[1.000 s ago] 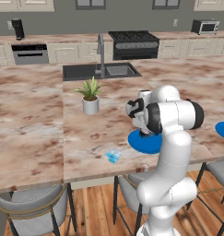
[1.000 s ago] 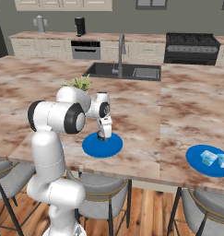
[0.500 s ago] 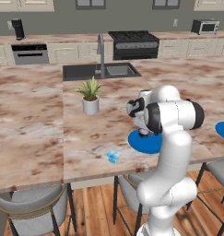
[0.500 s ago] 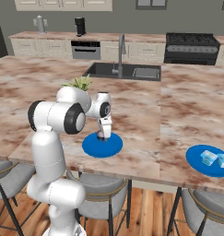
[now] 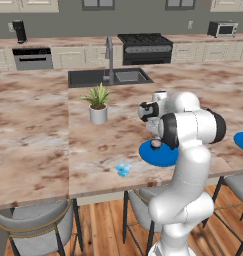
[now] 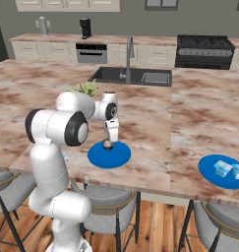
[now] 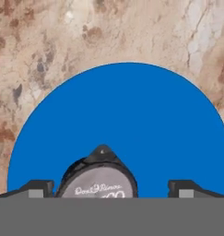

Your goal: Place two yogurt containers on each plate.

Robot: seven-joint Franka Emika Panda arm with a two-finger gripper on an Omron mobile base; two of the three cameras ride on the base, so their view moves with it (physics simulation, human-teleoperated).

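Marble counter [image 5: 53, 145]; pincer [image 7: 111, 188] spread wide over blue plate [image 7: 132, 120]; dark round container [image 7: 97, 179], lid script unreadable.

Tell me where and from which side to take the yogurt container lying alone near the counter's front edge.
Probably from straight above, closing on two opposite side walls of the yogurt container. It is small, boxy and sits low on the counter, and nothing stands close beside it, so the fingers can likely come down on both sides.
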